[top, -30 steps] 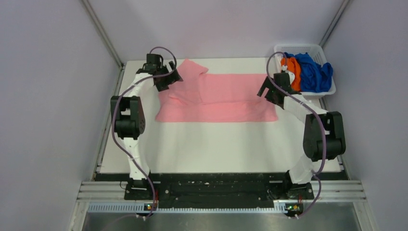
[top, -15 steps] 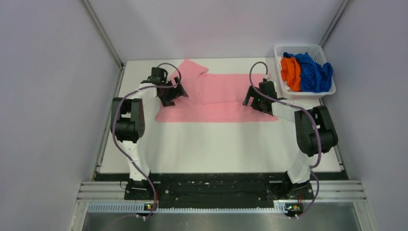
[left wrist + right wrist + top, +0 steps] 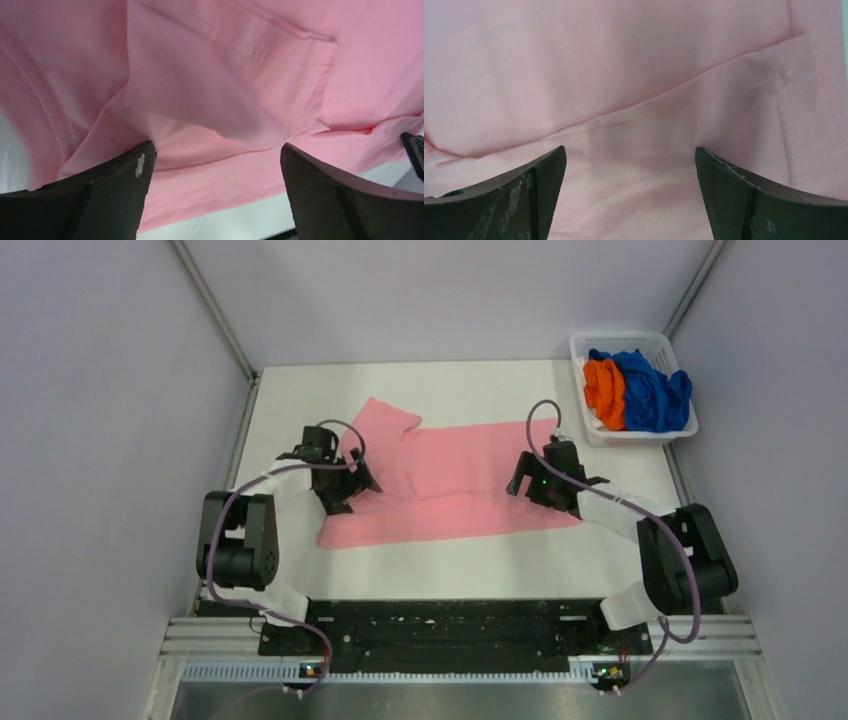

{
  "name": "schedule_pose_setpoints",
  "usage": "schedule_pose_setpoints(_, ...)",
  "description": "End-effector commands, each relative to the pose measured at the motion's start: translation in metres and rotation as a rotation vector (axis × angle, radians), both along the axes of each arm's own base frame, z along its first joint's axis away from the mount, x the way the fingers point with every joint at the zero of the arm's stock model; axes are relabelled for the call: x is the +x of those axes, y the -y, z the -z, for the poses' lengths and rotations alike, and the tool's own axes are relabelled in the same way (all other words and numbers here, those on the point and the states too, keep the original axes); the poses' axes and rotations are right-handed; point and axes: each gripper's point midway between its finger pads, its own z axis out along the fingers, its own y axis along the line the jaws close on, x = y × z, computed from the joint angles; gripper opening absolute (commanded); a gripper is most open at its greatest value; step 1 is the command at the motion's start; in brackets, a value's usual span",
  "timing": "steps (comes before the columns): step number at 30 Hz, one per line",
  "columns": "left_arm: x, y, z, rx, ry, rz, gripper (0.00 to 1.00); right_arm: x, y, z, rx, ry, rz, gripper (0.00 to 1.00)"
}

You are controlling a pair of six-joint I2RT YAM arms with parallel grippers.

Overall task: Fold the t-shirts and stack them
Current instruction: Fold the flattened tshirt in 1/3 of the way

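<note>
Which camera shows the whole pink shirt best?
Top external: the pink t-shirt shows almost whole, spread on the table. Both wrist views show only close patches of its folds and seams.

Robot lab test cell.
Plain grey panels (image 3: 100, 440) around a white tabletop (image 3: 450, 560), aluminium rail (image 3: 190, 638) along near edge.

I'm seeing the pink shirt (image 3: 450, 475) reading as soft, matt cloth, with stitched hems showing in both wrist views. The orange shirt (image 3: 604, 392) and blue shirt (image 3: 652, 390) are looking like the same matt cloth, crumpled in a white basket (image 3: 640, 437) that is coming across as smooth plastic. The table (image 3: 450, 560) is showing a matt white top. On the left gripper (image 3: 216, 147), the fingers (image 3: 110, 200) are looking like dark matt plastic. Those on the right gripper (image 3: 630, 148) are showing scuffed, white-flecked faces. The rail (image 3: 185, 637) is gleaming like ribbed metal.
</note>
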Motion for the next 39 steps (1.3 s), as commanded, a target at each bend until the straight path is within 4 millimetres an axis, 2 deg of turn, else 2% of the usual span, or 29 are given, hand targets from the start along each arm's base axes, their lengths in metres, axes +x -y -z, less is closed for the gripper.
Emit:
schedule_pose_setpoints(1, -0.082, -0.016, -0.002, 0.088, -0.229, -0.024, 0.99, -0.078, -0.002, 0.013, -0.043, -0.219, -0.067, 0.99)
schedule_pose_setpoints(3, -0.075, -0.015, -0.027, 0.101, -0.166, -0.013, 0.99, -0.071, -0.006, -0.010, -0.048, -0.157, -0.107, 0.99)
schedule_pose_setpoints(6, -0.044, -0.009, -0.057, 0.090, -0.012, 0.016, 0.99, -0.043, -0.003, -0.042, -0.092, -0.023, -0.107, 0.99)
schedule_pose_setpoints(9, -0.015, 0.000, -0.073, 0.083, 0.069, 0.048, 0.99, -0.019, -0.001, -0.064, -0.118, 0.064, -0.088, 0.99)
schedule_pose_setpoints(10, -0.005, 0.008, -0.081, 0.090, 0.106, 0.083, 0.97, -0.013, -0.002, -0.068, -0.119, 0.086, -0.082, 0.99)
schedule_pose_setpoints(12, 0.009, 0.027, -0.082, 0.151, 0.167, 0.176, 0.97, 0.002, 0.002, -0.073, -0.129, 0.139, -0.028, 0.99)
schedule_pose_setpoints(14, 0.026, 0.050, -0.078, 0.221, 0.198, 0.268, 0.97, 0.015, 0.011, -0.073, -0.119, 0.180, 0.067, 0.99)
schedule_pose_setpoints(17, 0.041, 0.077, -0.058, 0.227, 0.118, 0.355, 0.91, 0.022, 0.018, -0.073, -0.085, 0.184, 0.120, 0.99)
schedule_pose_setpoints(20, 0.047, 0.087, -0.044, 0.269, 0.073, 0.395, 0.83, 0.020, 0.035, -0.073, -0.119, 0.178, 0.152, 0.99)
schedule_pose_setpoints(22, 0.042, 0.091, -0.033, 0.318, 0.044, 0.419, 0.78, 0.018, 0.050, -0.074, -0.147, 0.177, 0.179, 0.99)
schedule_pose_setpoints(27, 0.031, 0.097, -0.013, 0.396, 0.004, 0.444, 0.68, 0.009, 0.068, -0.071, -0.164, 0.168, 0.221, 0.99)
schedule_pose_setpoints(31, 0.037, 0.088, -0.003, 0.466, -0.013, 0.380, 0.53, 0.003, 0.072, -0.067, -0.173, 0.159, 0.223, 0.99)
schedule_pose_setpoints(34, 0.033, 0.080, 0.000, 0.507, -0.043, 0.344, 0.46, 0.000, 0.075, -0.066, -0.187, 0.157, 0.221, 0.99)
schedule_pose_setpoints(39, 0.025, 0.076, 0.010, 0.521, -0.066, 0.332, 0.45, 0.000, 0.079, -0.061, -0.203, 0.151, 0.216, 0.99)
